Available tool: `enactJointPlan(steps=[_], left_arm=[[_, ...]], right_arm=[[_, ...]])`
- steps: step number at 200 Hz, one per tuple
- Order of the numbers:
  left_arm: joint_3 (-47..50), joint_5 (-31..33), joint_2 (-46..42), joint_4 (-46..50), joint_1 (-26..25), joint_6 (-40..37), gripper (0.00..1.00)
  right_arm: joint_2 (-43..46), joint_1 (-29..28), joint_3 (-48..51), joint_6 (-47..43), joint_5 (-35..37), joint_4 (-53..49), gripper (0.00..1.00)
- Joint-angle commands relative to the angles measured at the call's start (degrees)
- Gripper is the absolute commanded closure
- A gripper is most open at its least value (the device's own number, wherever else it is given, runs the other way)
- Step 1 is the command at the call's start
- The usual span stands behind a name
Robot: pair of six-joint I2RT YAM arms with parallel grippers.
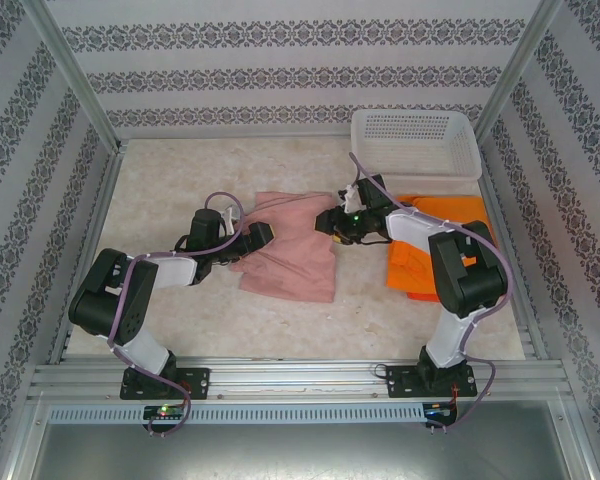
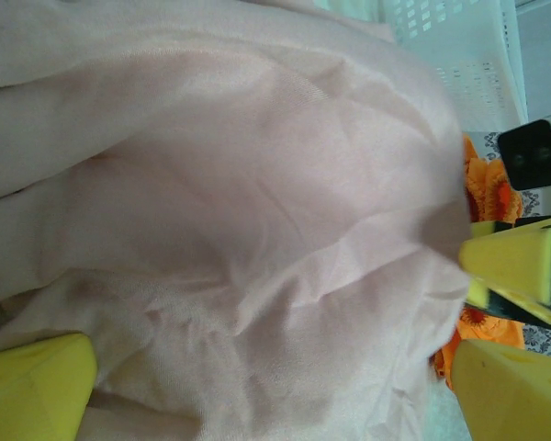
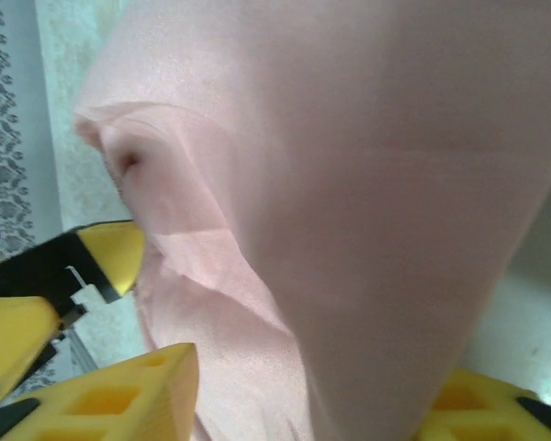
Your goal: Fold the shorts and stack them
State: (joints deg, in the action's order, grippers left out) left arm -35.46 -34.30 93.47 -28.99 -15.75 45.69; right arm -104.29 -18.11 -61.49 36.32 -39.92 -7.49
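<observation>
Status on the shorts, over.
Left gripper open, right gripper open, both at dusty pink cloth shorts. Bright orange cloth shorts at right. White perforated plastic basket behind.

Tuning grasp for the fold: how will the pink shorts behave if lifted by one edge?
Likely floppy: the pink shorts lie wrinkled and flat on the table, so they should drape and sag. Probably light; the cloth looks thin in the wrist views. Pushed, they would probably bunch rather than slide, judging by their creases.

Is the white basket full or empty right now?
Empty. In the top view the white basket shows a bare perforated floor, nothing inside it.
</observation>
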Motion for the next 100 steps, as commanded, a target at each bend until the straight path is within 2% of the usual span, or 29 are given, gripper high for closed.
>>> enactJointPlan(steps=[1,59,100], left_arm=[[2.4,1.2,2.9,4.6,-0.6,0.9,0.0],[2.3,1.2,3.0,4.6,-0.5,0.8,0.0],[2.0,1.1,3.4,4.4,-0.6,0.9,0.0]], right_arm=[[-1.9,0.8,0.2,-2.1,0.2,-1.4,0.45],[-3.0,2.5,4.0,-4.7,0.6,-1.6,0.38],[-4.8,1.4,5.2,-1.4,-3.6,3.2,0.33]])
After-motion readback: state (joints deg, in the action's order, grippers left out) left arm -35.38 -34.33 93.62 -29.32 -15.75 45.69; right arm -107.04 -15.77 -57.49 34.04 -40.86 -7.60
